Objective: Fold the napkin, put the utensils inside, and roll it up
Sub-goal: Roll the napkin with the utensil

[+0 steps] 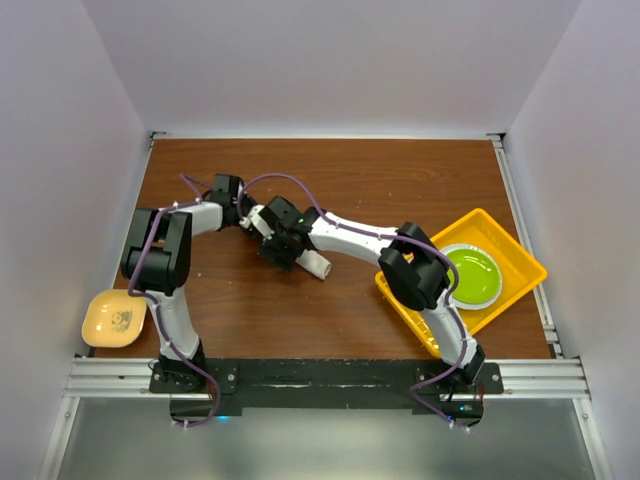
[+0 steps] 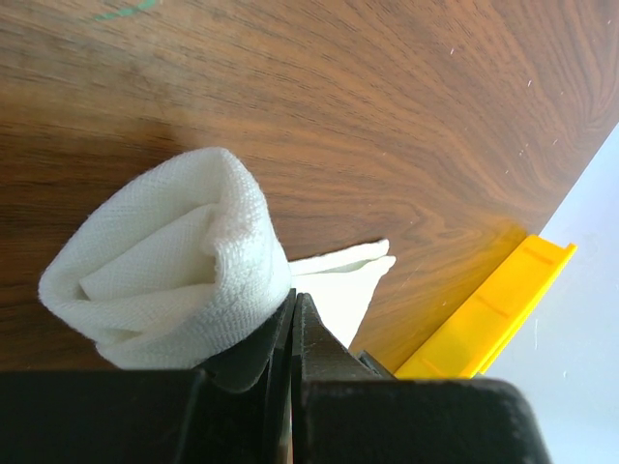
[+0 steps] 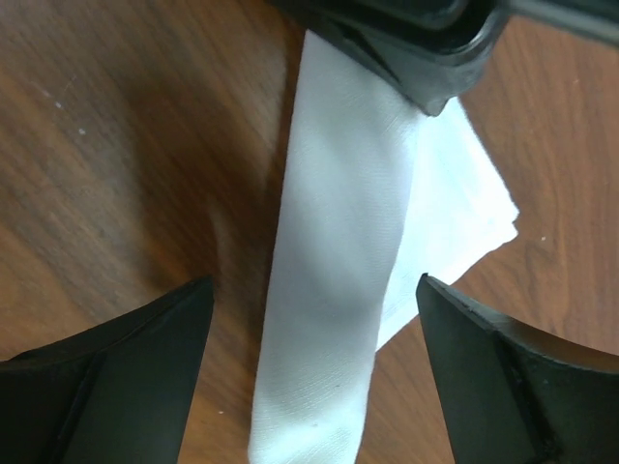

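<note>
Two arms rise from the near edge of the wooden table [image 1: 350, 175], and both reach in toward its middle. Closest to us on the left, a pale yellow bowl [image 1: 112, 318] sits at the table's left edge beside the left arm. Over on the right, the yellow tray [image 1: 520, 255] lies at an angle with a green plate [image 1: 474, 272] in it, well apart from the action. Further in, the napkin [image 2: 164, 275] is rolled into a white tube lying on the wood near the table's centre, with one loose corner poking out flat from beneath it on the tray side. The right gripper [image 3: 314, 282] hangs over the roll with its jaws wide apart, one dark finger on either side, and neither touches the cloth. At the roll's far end, the left gripper [image 2: 293, 309] has its jaws pressed tight together (not a sliver of gap between them), and the open spiral end of the roll rests against one finger. Whether any cloth is pinched in there, I cannot tell. Beyond them, the wood runs on to the back wall.
</note>
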You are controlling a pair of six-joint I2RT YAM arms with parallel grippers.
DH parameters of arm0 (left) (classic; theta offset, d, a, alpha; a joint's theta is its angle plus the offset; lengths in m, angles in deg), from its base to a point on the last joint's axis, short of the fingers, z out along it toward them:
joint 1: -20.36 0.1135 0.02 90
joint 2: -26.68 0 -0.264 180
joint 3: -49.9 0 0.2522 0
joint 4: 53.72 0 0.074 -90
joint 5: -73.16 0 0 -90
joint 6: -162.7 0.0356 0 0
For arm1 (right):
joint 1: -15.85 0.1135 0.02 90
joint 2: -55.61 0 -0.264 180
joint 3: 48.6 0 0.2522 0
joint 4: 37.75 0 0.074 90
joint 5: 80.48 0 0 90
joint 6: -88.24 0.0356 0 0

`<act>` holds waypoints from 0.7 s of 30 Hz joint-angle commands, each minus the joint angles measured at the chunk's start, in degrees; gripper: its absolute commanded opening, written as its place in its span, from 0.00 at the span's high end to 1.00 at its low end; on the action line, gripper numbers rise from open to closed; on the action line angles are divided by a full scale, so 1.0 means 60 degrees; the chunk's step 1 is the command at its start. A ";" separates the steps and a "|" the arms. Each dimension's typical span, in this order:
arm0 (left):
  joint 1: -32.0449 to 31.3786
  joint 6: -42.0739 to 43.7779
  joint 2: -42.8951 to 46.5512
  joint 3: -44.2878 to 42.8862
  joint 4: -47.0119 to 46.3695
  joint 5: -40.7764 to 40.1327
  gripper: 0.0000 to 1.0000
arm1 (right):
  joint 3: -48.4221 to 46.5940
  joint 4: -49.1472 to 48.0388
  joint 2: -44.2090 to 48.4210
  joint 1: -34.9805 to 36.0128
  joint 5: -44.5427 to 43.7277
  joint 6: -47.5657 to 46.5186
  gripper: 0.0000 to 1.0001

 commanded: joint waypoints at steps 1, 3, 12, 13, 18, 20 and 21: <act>0.0145 0.0382 -0.0477 -0.0101 0.0777 -0.0542 0.95 | -0.0035 -0.0391 0.0001 0.0027 -0.0266 -0.0609 0.19; 0.0145 0.0412 -0.0550 -0.0174 0.0821 -0.0513 0.95 | -0.0050 -0.0333 -0.0175 0.0042 -0.0207 -0.0624 0.25; 0.0188 0.0660 -0.0609 -0.0656 0.1172 -0.0293 0.94 | 0.0067 -0.0273 -0.0746 -0.0031 0.0159 -0.0668 0.60; 0.0189 0.0777 -0.0609 -0.0745 0.1347 -0.0308 0.94 | 0.0082 -0.0332 -0.0776 -0.0075 0.0232 -0.0639 0.62; 0.0262 0.1056 -0.0536 -0.1418 0.1787 -0.0337 0.84 | -0.0079 -0.0098 -0.1039 -0.0207 0.1166 -0.0347 0.87; 0.0305 0.1115 -0.0361 -0.1812 0.2007 -0.0541 0.73 | -0.0182 0.0048 -0.1054 -0.0353 0.1404 0.0019 0.91; 0.0320 0.1144 -0.0287 -0.1960 0.2095 -0.0644 0.70 | -0.0211 0.0078 -0.1055 -0.0412 0.2115 0.0180 0.96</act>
